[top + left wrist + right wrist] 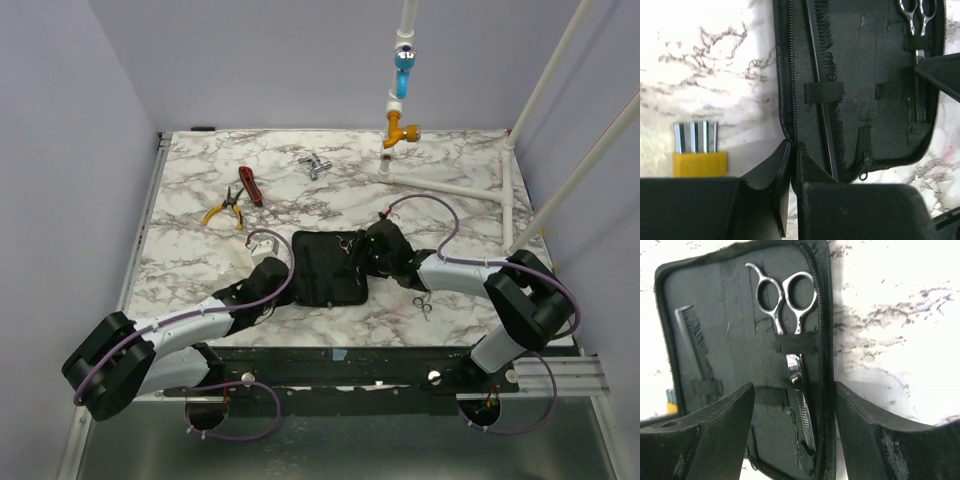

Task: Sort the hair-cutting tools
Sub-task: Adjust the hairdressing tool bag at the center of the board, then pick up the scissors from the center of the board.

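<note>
From above, we see a black case (322, 270) open on the table (180, 270). Left wrist: left gripper (793, 150) pinches its zipped edge. Right wrist: right gripper (794, 390) wide, empty; scissors (780, 322) and comb (692, 337) sit strapped inside the case.

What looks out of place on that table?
A small pair of scissors lies loose on the marble table beside the right arm, outside the open black case. The other scissors and a comb sit tucked under straps inside it.
</note>
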Controlling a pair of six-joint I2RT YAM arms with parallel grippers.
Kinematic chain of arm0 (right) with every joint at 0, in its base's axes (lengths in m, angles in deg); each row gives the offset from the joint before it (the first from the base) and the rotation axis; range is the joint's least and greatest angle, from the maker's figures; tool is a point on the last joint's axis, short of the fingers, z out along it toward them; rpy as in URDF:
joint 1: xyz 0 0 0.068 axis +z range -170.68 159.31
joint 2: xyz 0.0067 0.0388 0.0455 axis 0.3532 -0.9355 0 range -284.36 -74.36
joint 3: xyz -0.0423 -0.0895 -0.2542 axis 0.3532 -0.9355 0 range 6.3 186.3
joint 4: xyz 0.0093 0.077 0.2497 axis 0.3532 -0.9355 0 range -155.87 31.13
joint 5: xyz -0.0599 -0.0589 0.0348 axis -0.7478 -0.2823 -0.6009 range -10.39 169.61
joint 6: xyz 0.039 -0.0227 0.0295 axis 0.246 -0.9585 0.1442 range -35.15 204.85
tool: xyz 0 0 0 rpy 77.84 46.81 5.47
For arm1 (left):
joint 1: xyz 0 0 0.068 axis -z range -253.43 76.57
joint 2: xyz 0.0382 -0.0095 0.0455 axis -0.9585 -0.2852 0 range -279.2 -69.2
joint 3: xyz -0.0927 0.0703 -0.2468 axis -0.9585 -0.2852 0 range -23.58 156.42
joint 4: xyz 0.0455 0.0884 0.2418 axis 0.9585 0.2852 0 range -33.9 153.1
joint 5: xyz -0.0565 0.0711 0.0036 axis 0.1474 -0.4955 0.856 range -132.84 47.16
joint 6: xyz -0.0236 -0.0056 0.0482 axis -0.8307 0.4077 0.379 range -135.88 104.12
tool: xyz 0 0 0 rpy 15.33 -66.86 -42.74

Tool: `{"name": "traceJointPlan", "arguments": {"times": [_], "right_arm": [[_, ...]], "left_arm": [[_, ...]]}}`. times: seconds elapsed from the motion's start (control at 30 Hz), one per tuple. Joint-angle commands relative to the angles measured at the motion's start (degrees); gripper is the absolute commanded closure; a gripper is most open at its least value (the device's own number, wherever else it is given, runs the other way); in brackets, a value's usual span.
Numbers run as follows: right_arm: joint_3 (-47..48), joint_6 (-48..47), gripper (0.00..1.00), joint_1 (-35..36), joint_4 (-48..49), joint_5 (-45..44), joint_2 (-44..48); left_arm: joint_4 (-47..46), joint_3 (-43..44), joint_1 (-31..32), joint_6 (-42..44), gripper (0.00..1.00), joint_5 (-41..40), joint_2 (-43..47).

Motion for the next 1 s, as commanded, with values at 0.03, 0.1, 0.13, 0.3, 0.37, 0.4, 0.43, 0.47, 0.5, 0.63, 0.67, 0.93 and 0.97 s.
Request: {"name": "traceJointPlan", "arguments": {"times": [0.03, 0.1, 0.13, 0.3, 0.37, 0.4, 0.43, 0.47, 0.5, 0.63, 0.67, 0.93, 0.97], "right_arm": [[2.1, -6.9, 0.32, 0.0, -13.0, -9.1, 0.8], [1.7, -5.4, 0.34, 0.0, -18.2, -14.2, 6.1], [1.7, -4.4, 0.35, 0.0, -21.2, -17.1, 8.4], [-2.4, 1.9, 0.33, -0.7, -31.7, -28.0, 21.7], [-4.1, 5.3, 0.33, -2.9, -35.0, -27.7, 23.3], [-5.3, 6.6, 0.33, -4.6, -35.9, -26.8, 23.6], [-6.5, 7.5, 0.34, -6.1, -36.1, -26.1, 23.6], [-6.9, 8.1, 0.34, -7.7, -36.1, -25.2, 23.7], [-6.9, 8.6, 0.34, -8.5, -36.3, -25.1, 23.6], [-5.2, 9.9, 0.37, -10.1, -38.3, -27.4, 20.5], [-4.9, 9.7, 0.38, -10.6, -38.4, -27.0, 19.3], [-4.7, 9.9, 0.47, -10.9, -37.8, -25.2, 14.0], [-4.5, 9.7, 0.49, -10.9, -37.7, -24.9, 13.3]], "left_arm": [[7.2, -2.8, 4.7, -9.3, 1.0, -7.6, 5.6], [9.4, -2.7, 5.1, -11.1, 1.0, -10.3, 6.5], [9.6, -2.8, 5.4, -11.7, 1.0, -11.3, 6.9], [8.5, -4.1, 6.3, -14.0, 1.0, -15.4, 8.5], [6.8, -4.8, 6.5, -14.6, 1.0, -16.6, 9.0], [5.7, -5.1, 6.5, -14.6, 1.0, -16.9, 8.9], [4.7, -5.3, 6.5, -14.6, 1.0, -17.0, 8.7], [3.6, -5.5, 6.5, -14.4, 1.0, -17.1, 8.3], [3.4, -5.5, 6.5, -14.4, 1.0, -17.0, 7.6], [1.9, -4.0, 6.5, -14.2, 1.0, -15.6, 5.2], [2.1, -3.6, 6.5, -14.0, 1.0, -15.1, 5.0], [3.0, -3.5, 6.5, -14.0, 1.0, -14.0, 7.8], [2.9, -3.5, 6.5, -14.0, 1.0, -13.8, 8.1]]}}
